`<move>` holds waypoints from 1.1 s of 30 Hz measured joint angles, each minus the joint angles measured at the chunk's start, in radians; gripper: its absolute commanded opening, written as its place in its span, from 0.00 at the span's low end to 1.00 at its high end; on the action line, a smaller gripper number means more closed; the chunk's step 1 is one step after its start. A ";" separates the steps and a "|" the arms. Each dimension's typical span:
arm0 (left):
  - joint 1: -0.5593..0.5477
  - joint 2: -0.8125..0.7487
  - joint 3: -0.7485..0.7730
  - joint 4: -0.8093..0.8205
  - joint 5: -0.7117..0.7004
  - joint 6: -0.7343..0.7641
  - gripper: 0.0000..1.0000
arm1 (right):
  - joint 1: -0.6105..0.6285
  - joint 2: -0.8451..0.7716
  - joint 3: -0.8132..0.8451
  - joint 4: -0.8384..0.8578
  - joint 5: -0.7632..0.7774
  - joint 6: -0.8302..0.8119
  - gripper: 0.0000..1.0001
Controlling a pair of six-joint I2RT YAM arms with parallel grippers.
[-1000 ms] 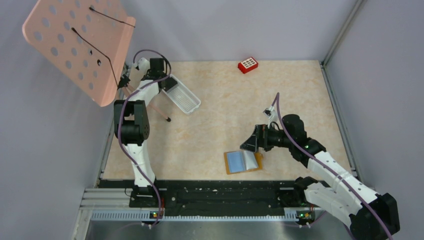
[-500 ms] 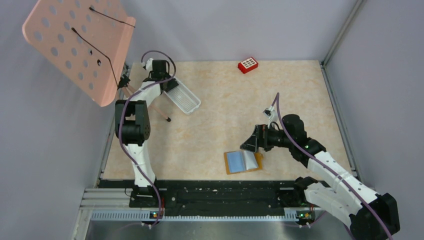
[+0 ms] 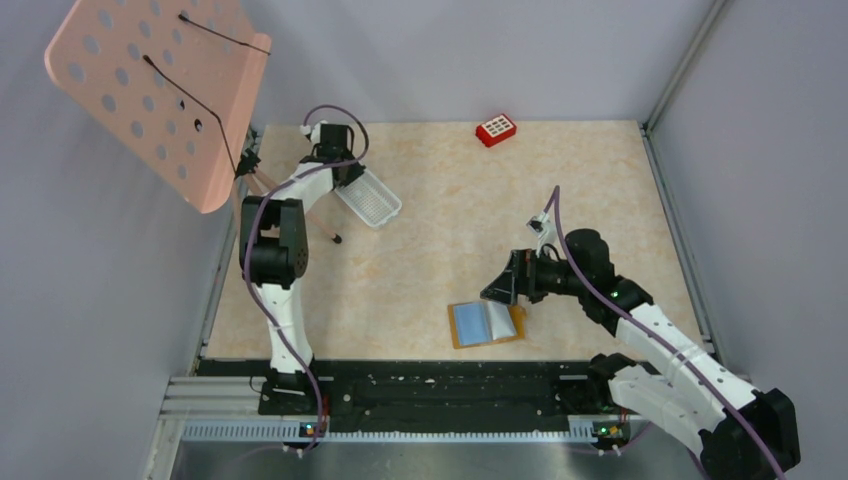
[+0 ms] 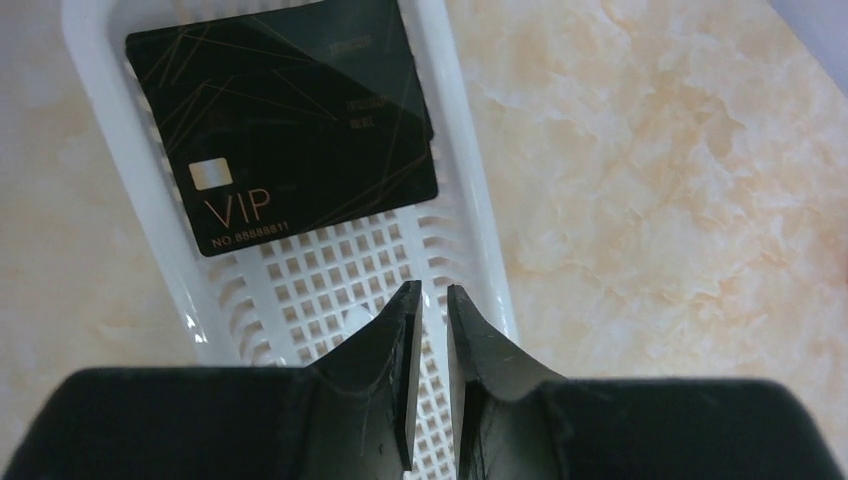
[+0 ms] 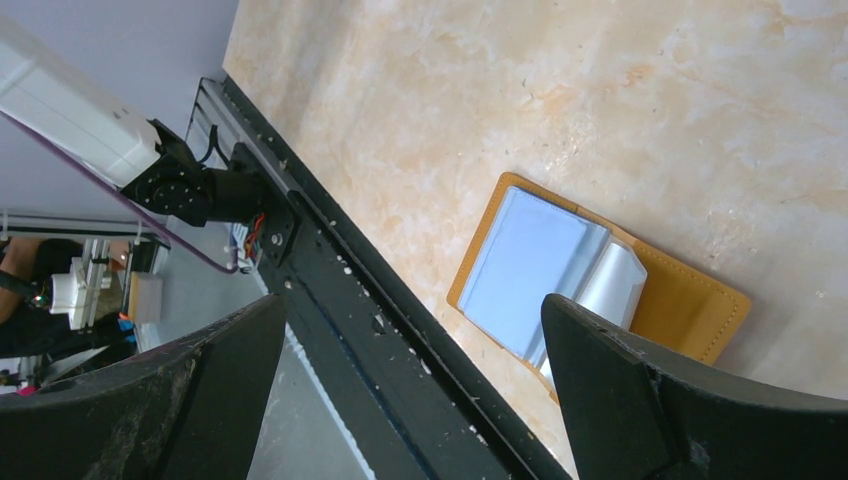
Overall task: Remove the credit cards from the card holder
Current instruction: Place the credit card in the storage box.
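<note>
Now the left gripper (image 4: 430,296) has slid along the white tray (image 4: 470,230), its jaws narrowed to an empty slit, so two overlapping black cards lie delivered at 11 o'clock. Only the left wrist view shows those cards. At 6 o'clock the right gripper (image 5: 412,320) gapes wide over the open card holder (image 5: 690,300); whether any cards remain inside I cannot tell.

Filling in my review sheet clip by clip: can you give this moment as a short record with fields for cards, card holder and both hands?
cards: two black VIP cards lying in the white tray
card holder: lying open on the table, blue sleeves showing
left hand: over the tray, nearly closed, empty
right hand: wide open above the card holder, empty
</note>
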 measured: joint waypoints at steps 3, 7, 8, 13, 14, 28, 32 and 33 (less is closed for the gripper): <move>0.003 0.035 0.027 -0.025 -0.018 0.014 0.20 | 0.000 -0.002 0.000 0.000 0.000 0.000 0.99; 0.006 0.067 0.032 -0.049 -0.035 0.030 0.20 | 0.000 -0.004 0.002 0.000 0.000 -0.002 0.99; 0.006 0.071 0.033 -0.053 -0.037 0.031 0.20 | 0.000 -0.004 0.003 -0.003 0.000 -0.003 0.99; 0.010 0.099 0.064 -0.075 -0.047 0.042 0.20 | -0.001 -0.004 0.016 -0.011 0.001 -0.007 0.99; 0.012 0.104 0.073 -0.076 -0.050 0.045 0.20 | -0.001 -0.004 0.018 -0.013 0.001 -0.007 0.99; 0.034 0.140 0.175 -0.085 -0.088 0.081 0.20 | -0.002 0.008 0.018 -0.014 0.004 -0.008 0.99; 0.035 0.140 0.175 -0.091 -0.092 0.087 0.20 | -0.002 0.009 0.018 -0.015 0.005 -0.007 0.99; 0.035 0.140 0.175 -0.091 -0.092 0.090 0.20 | -0.002 0.009 0.018 -0.014 0.005 -0.007 0.99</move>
